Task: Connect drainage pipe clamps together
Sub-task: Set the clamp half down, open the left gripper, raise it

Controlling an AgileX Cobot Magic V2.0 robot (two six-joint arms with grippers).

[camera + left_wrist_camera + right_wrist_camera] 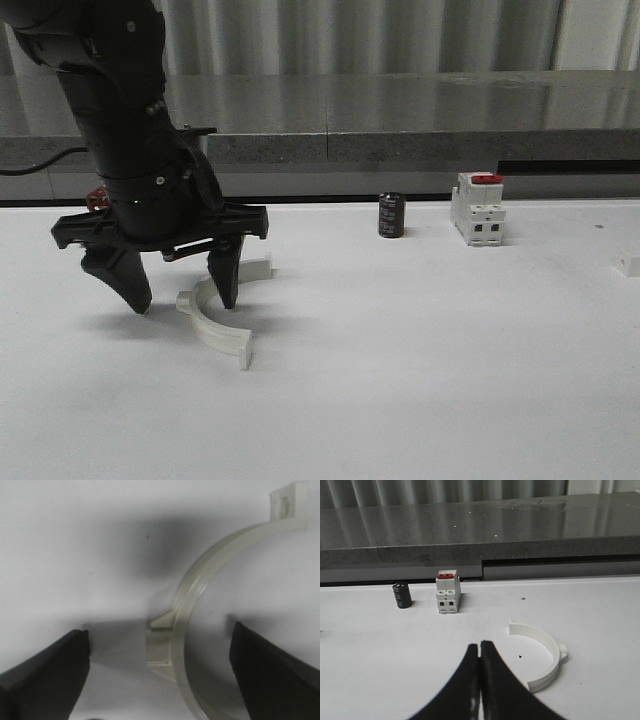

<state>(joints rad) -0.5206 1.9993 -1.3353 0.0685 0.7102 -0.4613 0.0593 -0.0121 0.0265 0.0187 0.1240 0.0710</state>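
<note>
One drainage pipe clamp (213, 326), a pale half-ring with end tabs and a side lug, lies flat on the white table at the left. My left gripper (184, 302) hangs open just over it. One finger stands outside the arc and the other inside. In the left wrist view the clamp (200, 580) curves between the open left gripper (160, 632), its lug midway between the fingers, touching neither. A second white clamp (551, 652) lies on the table just beside my right gripper (480, 644), apart from it. That gripper is shut on nothing.
A white switch block with a red top (477, 208) (447, 592) and a small black cylinder (391, 215) (401, 595) stand near the table's far edge. Behind them runs a grey ledge (400, 110). A small white piece (628, 265) shows at the right edge.
</note>
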